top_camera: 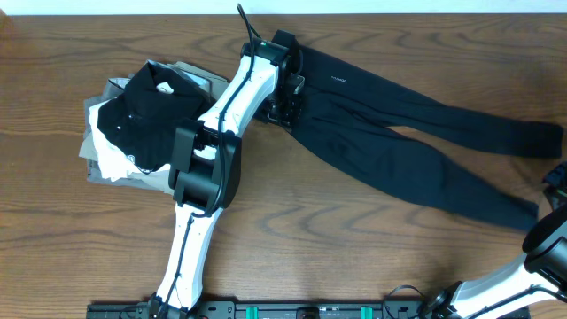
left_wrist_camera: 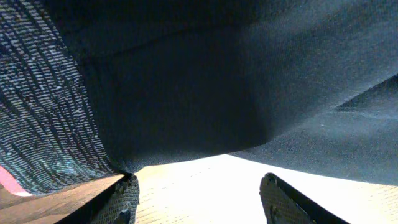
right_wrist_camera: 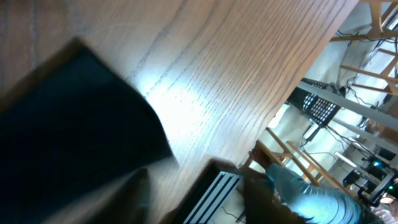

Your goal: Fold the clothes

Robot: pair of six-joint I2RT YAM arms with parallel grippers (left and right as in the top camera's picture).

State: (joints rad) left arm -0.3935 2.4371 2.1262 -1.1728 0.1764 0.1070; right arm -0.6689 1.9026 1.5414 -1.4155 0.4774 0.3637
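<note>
The leggings [top_camera: 390, 142] are lying spread across the wooden surface [top_camera: 354, 257]. The waist end is sitting near the far edge at the middle, and the two legs are running out to the right, diverging as they go. The left hand [top_camera: 285, 105] is hovering at the waist end, reaching in from the arm that is stretching up from the near edge.

In the left wrist view the left hand [left_wrist_camera: 199, 193] is standing wide, with bare wood showing between its two fingers [left_wrist_camera: 124, 202]. The black cloth [left_wrist_camera: 217, 81] is hanging just beyond the fingertips and nothing is sitting inside the gap. The heathered grey waistband [left_wrist_camera: 43, 112] is showing at the left, with a sliver of coral at its lower edge.

The right hand [top_camera: 556, 182] is sitting at the right edge, close to the leg ends. Its own view is blurred, but the right hand [right_wrist_camera: 199, 199] is looking parted and holding nothing, with a leg end [right_wrist_camera: 68, 130] just let go and still falling to the wood beside it.

A pile of other garments [top_camera: 133, 133] is resting to the left of the left arm.
</note>
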